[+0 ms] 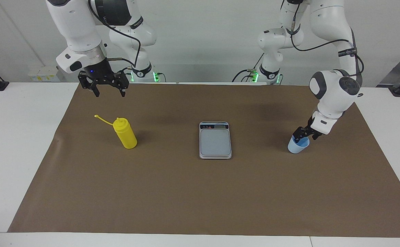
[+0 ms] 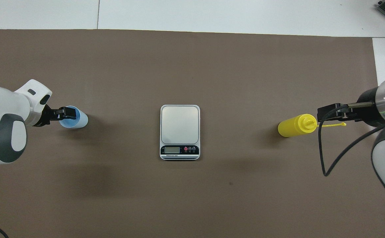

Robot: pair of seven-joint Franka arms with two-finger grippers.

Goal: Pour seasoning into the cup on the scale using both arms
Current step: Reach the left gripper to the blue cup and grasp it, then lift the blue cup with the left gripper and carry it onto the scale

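The left gripper [image 1: 302, 137] is reaching down to the cup [image 1: 297, 146], with one finger dipping inside the rim and the other outside it; whether its jaws are pressing the wall cannot be told. The cup is standing on the brown mat [image 1: 200, 192] covering the worktop [image 1: 11, 144], toward the left arm's end. The scale [image 1: 215, 140] is lying at the mat's middle, its display strip facing the robots, its lettering too small to read. The seasoning bottle [image 1: 125, 133] is standing toward the right arm's end. The right gripper [image 1: 110, 92] is hanging above the mat near the bottle, jaws spread apart.
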